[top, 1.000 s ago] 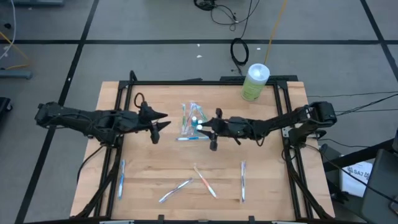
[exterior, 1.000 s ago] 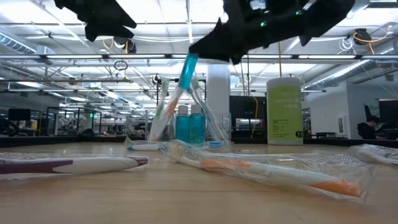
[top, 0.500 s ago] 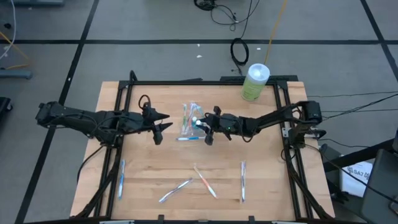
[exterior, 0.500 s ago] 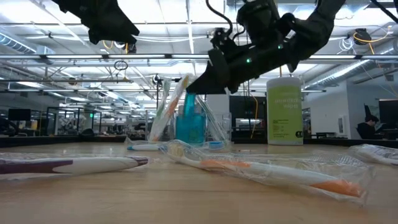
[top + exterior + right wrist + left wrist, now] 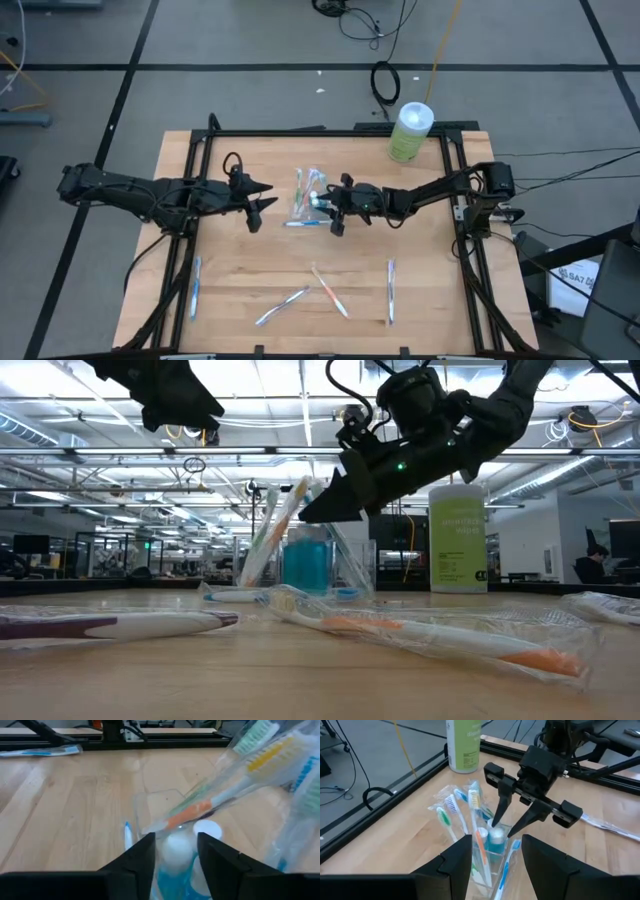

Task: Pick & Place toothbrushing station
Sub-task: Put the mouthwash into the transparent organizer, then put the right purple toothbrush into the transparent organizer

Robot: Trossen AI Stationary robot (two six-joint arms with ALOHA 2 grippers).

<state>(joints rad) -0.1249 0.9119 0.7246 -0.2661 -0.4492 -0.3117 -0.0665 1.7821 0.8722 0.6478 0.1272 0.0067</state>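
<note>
Bright even overhead lighting, soft shadows, blurred wrist close-up

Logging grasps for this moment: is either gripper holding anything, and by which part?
Nothing is gripped. The right gripper is open astride the white-capped teal bottle in the clear plastic cup; the left gripper is open, empty.

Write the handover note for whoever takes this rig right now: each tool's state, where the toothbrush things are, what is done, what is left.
Right tool: open, fingers straddling a white-capped teal bottle in the clear cup; whether it touches cannot be told.
Left tool: open, empty, hovering beside the cup.
Cup mid-table holds several wrapped toothbrushes and the bottles.
Left to place: five wrapped brushes flat on the table, one beside the cup, one at the left edge, two angled apart at front centre, one to the right.
Green canister stands at the back corner.
</note>
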